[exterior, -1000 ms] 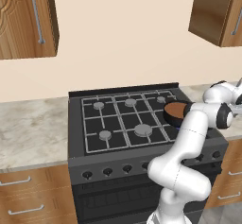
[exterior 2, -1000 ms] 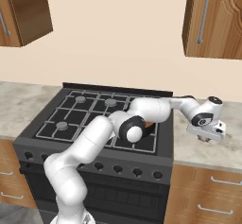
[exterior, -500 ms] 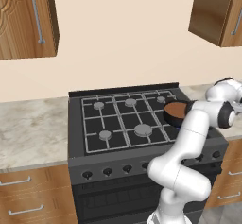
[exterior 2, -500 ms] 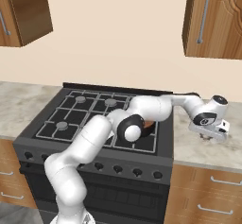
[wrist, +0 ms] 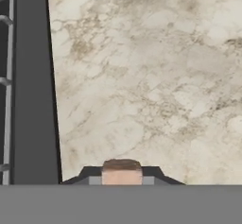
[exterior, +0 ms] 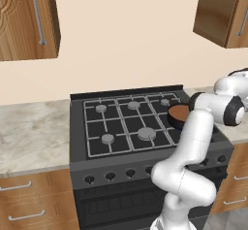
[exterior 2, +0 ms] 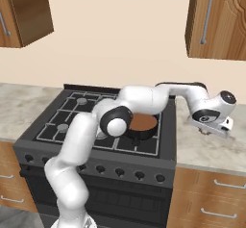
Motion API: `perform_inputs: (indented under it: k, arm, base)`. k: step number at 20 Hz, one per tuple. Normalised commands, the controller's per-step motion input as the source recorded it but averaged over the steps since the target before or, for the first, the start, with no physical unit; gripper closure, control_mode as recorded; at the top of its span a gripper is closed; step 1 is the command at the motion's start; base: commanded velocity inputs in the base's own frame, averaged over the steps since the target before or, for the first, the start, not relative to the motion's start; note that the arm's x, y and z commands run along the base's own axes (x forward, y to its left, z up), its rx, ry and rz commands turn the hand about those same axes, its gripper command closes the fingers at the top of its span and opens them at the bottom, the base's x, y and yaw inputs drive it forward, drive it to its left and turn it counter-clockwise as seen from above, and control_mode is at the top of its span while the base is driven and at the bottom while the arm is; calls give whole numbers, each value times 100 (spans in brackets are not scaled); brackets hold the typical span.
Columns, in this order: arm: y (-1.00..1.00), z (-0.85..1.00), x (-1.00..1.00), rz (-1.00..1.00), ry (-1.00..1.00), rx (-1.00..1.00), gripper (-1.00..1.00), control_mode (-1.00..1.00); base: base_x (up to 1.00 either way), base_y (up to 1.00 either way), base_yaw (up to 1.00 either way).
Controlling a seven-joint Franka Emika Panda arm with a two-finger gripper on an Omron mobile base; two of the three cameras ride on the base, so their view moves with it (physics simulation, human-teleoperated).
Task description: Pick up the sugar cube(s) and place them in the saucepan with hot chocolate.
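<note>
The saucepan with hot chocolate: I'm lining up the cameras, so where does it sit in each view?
Left base view: saucepan with hot chocolate on the stove's right side, partly behind the arm.
Right base view: saucepan at centre, behind the elbow.
Hand view: I can't find it.
Shared landmark: the stove.

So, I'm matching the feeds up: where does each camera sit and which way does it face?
Left base view: behind the arm's left, facing the stove; white arm at lower right.
Right base view: behind its right, same stove, saucepan; arm from lower left, claw above the counter.
Hand view: on the hand, facing down at the counter by the stove edge; a tan-brown cube sits between the claw's tips.
Both base views share stove and saucepan.
</note>
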Motion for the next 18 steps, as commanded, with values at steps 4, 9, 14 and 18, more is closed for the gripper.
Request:
perform_inputs:
  k: [4,9,14,18]
  arm:
    - [100,24,-10,0,0,-11,100,-100]
    - [100,34,-11,0,0,-12,100,-100]
    - [97,70,-18,0,0,-10,100,-100]
    - [81,55,-7,0,2,-7,100,-100]
  base:
    - [0,0,0]
    - [0,0,0]
    - [0,0,0]
    - [0,0,0]
